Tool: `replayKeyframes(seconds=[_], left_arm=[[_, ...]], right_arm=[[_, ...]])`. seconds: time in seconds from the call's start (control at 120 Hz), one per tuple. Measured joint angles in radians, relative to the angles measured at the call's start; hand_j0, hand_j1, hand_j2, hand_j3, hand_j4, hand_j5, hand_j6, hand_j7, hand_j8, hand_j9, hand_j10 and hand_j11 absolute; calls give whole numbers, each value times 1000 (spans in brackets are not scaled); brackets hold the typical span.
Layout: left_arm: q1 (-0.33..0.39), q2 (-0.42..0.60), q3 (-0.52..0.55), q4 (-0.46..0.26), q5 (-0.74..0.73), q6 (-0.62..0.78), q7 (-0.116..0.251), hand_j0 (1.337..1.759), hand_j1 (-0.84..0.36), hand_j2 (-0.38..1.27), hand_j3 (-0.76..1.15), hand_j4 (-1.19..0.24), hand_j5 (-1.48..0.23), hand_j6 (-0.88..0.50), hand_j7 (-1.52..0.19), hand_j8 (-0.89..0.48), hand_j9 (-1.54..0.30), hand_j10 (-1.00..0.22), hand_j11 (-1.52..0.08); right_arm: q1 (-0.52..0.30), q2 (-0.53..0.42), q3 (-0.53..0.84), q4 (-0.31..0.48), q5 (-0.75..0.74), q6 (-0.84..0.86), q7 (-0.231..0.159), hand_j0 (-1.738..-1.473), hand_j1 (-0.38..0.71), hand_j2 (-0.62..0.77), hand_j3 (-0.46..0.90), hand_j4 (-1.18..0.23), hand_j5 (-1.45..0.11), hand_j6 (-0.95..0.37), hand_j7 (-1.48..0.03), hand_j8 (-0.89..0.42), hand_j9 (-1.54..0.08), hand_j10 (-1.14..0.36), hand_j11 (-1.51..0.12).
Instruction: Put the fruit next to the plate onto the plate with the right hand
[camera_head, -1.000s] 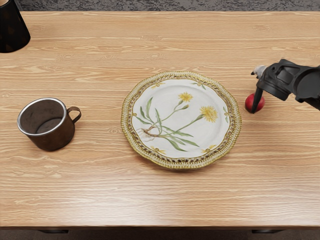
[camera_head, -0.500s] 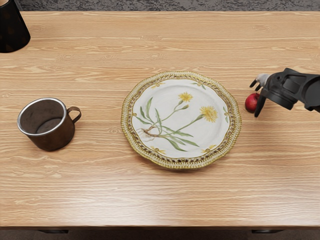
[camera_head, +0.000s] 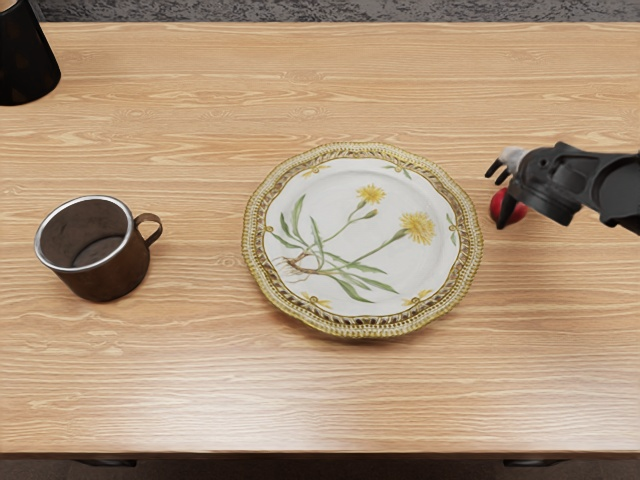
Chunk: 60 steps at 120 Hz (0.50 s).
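Has edged the right hand (camera_head: 522, 187) leftward at the frame's middle right, covering most of the red fruit (camera_head: 495, 204) beside the plate (camera_head: 249, 240); cannot tell whether closed on it yet.

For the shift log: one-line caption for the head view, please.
Right hand over the red fruit, which lies just right of the floral plate; metal mug far left.

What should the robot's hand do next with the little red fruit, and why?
Probably close the right hand around the red fruit. The hand is right at the fruit with its fingers spread, apparently not gripping yet. The fruit lies on the table beside the plate, not on it, so it needs a firm grip before any lift.
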Motion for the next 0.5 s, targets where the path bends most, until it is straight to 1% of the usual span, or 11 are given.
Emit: replayKeyframes(seconds=[0.125,0.225,0.333,0.5], left_arm=[[0,0,0,0,0,0,0,1658,339,1,0,-8,-11,-8,-11,-8,-11,-8,-11],[0,0,0,0,0,0,0,1658,339,1,0,-8,-11,-8,-11,-8,-11,-8,-11],[0,0,0,0,0,0,0,1658,339,1,0,-8,-11,-8,-11,-8,-11,-8,-11],[0,0,0,0,0,0,0,1658,339,1,0,-8,-11,-8,-11,-8,-11,-8,-11]], right_arm=[[9,-13,0,35,1,-12,0,-1658,38,-63,0,-326,-421,-327,-421,-326,-421,-326,-421],[11,-19,-1,44,2,-12,0,-1658,73,-69,0,-355,-459,-356,-458,-355,-459,-354,-459],[12,-38,-2,48,2,-11,0,-1658,87,-71,0,-366,-474,-367,-473,-366,-474,-366,-474],[12,-55,-14,50,2,-12,0,-1658,0,-56,0,-294,-380,-295,-380,-295,-380,-294,-380]])
